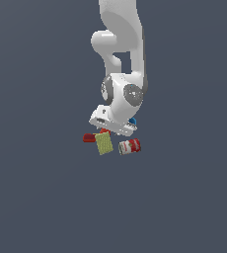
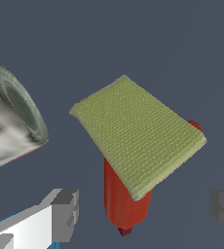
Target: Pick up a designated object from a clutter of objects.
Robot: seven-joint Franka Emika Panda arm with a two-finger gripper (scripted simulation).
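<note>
The designated object, an all-red bent piece (image 1: 90,137) (image 2: 122,202), lies on the floor partly under a yellow-green pad (image 1: 104,143) (image 2: 138,135); only its ends show. In the wrist view my gripper (image 2: 145,206) is open, its two grey fingertips (image 2: 65,208) standing on either side of the red body's thick end, apart from it. In the exterior view the white hand (image 1: 113,121) hovers just above the clutter and hides the fingers. A red-and-white can (image 1: 130,146) (image 2: 9,119) lies on its side beside the pad.
A blue cup (image 1: 132,120) peeks out behind the hand on the exterior view's right. The floor is plain dark grey all around the small cluster. The white arm rises straight above the objects.
</note>
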